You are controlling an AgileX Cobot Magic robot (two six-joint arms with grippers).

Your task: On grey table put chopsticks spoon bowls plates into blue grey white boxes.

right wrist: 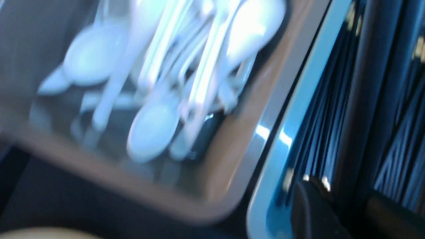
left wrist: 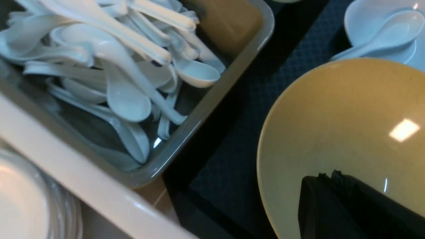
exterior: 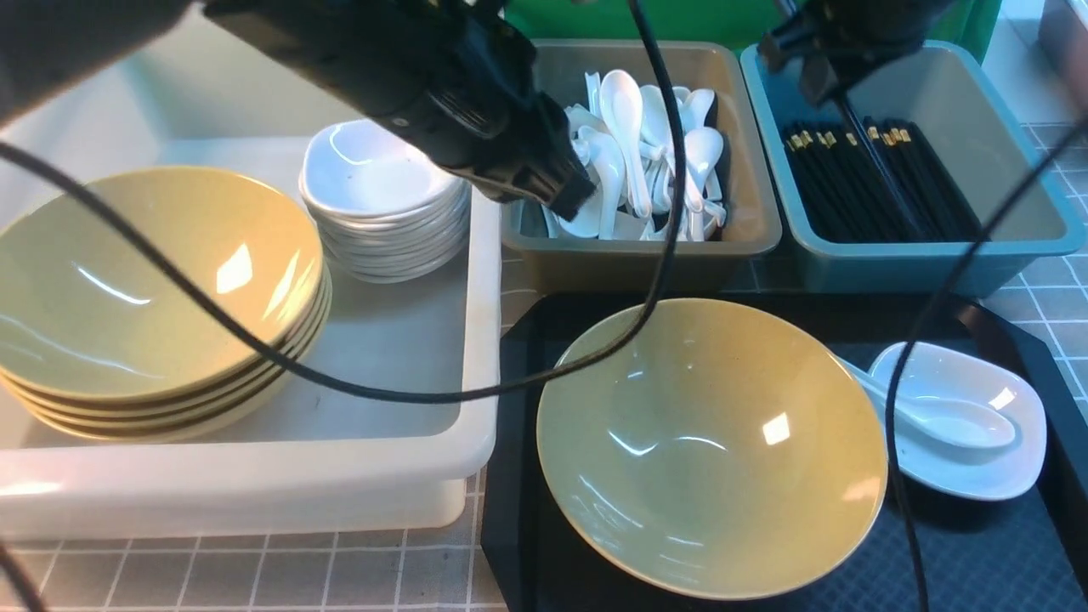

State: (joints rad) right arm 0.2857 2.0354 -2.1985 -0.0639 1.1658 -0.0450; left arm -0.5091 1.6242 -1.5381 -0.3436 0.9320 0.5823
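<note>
- Finishing the chopsticks drop looks like the step in hand. The right end effector (exterior: 823,81) hangs over the blue box (exterior: 918,276), w/ the chopsticks (exterior: 880,168) slanting from it down onto the others lying inside.
- To do it well:
  - Bring the low tip inside the walls.
  - Swing the chopsticks parallel to the ones in the box.
  - Let go low, so nothing bounces out or lands crosswise.
  - Lift straight up afterwards.
- Right end effector: nearly closed, and appears to pinch the chopsticks near their upper end. The wrist view is too blurred to tell whether it's one stick or a pair.
- Left end effector (left wrist: 332,181): pressed together and holding nothing. It hovers above the gap between the grey box (exterior: 637,263) and the bowl (exterior: 714,442), apparently touching neither.
- Left to do, by my read:
  - Bowl on the tray (exterior: 977,552) goes to the white box (exterior: 255,484).
  - Spoon (exterior: 943,418), lying in the plate (exterior: 977,476), goes to the grey box.
  - Plate goes to the white box.
</note>
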